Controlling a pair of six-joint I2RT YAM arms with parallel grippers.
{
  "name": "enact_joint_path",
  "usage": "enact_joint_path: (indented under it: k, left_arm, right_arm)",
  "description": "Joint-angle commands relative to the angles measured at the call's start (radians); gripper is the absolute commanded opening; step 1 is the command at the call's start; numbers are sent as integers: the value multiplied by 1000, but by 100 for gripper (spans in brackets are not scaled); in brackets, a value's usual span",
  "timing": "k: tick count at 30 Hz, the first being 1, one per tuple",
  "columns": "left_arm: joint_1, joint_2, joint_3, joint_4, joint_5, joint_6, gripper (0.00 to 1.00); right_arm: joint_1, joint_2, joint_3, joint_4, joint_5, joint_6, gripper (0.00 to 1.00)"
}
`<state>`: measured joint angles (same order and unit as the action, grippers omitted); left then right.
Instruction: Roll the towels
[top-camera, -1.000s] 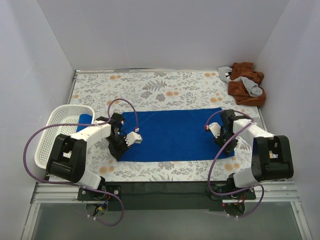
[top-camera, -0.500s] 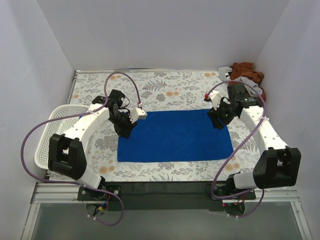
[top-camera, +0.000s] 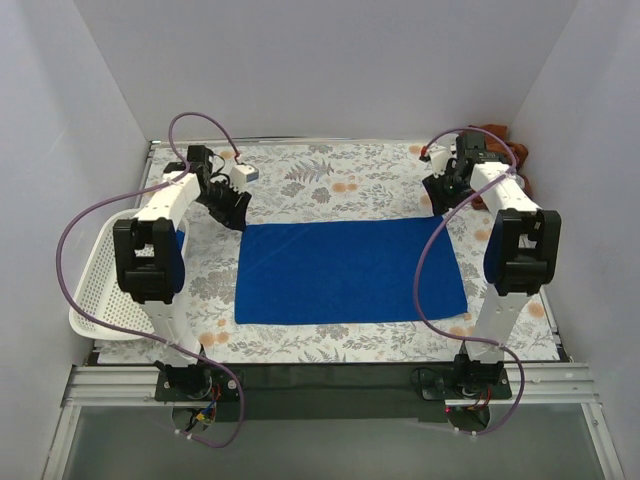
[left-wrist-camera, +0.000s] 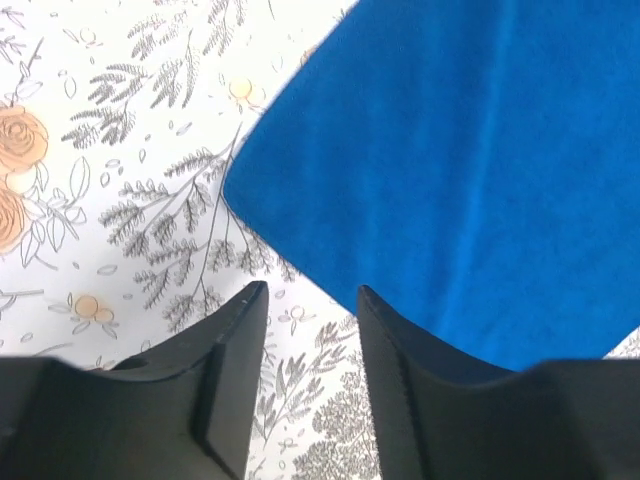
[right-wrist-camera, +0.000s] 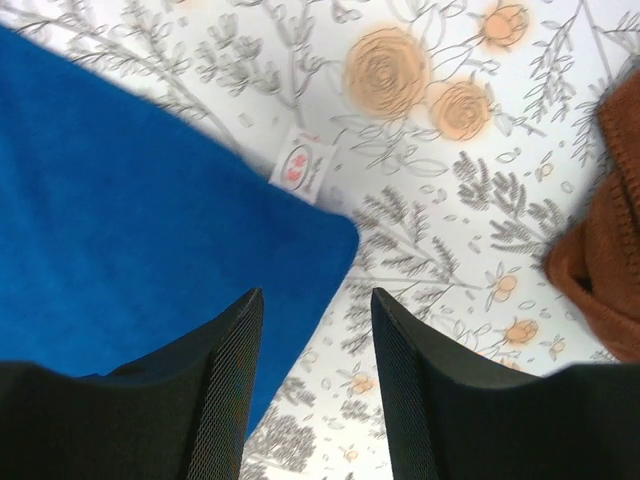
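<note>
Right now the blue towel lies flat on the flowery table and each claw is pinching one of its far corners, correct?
Not quite. The blue towel does lie flat on the table, but neither gripper pinches it: the left gripper and right gripper are open at the far corners, clamping nothing. Both wrist views show it.

You get bright, even, diffuse light from above, no glare, only faint soft shadows on the desk (top-camera: 350, 170). Left wrist view is sharp. Right wrist view is slightly smeared, the blue towel (right-wrist-camera: 120, 220) edge and tag (right-wrist-camera: 303, 165) soft. Both left claw (left-wrist-camera: 310, 290) and right claw (right-wrist-camera: 316, 293) read dark, underlit.
</note>
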<state>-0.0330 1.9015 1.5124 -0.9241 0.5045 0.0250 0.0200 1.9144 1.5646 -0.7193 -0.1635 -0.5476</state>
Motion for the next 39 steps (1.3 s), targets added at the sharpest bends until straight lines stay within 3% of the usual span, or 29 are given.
enact_joint_path:
  k: [1,15,18,22,23,24,29,33,39]
  left_arm:
    - [-16,2,61,31,25,-19,41]
    - [7,51,69,-2,20,-3,52]
    - [7,62,78,-1,-1,-2,52]
    - [13,94,104,13,-12,-19,52]
    - [13,116,112,16,-14,-26,51]
    - [13,129,133,18,-29,-51,51]
    - [13,183,181,33,-55,-62,46]
    - [13,238,219,35,-83,-82,30]
    - [13,249,207,53,-70,-66,28]
  right_arm:
    - [-11,40,101,33,21,0,46]
    - [-49,230,140,27,-36,-21,43]
    - [-49,251,141,29,-34,-26,38]
    - [-51,258,138,27,-56,-26,19]
    - [-51,258,137,27,-65,-25,15]
    - [-51,253,132,24,-65,-22,2]
    - [-52,216,111,23,-62,-28,1]
    - [-54,206,117,15,-64,-26,1]
    - [-54,215,133,-2,-62,-23,1]
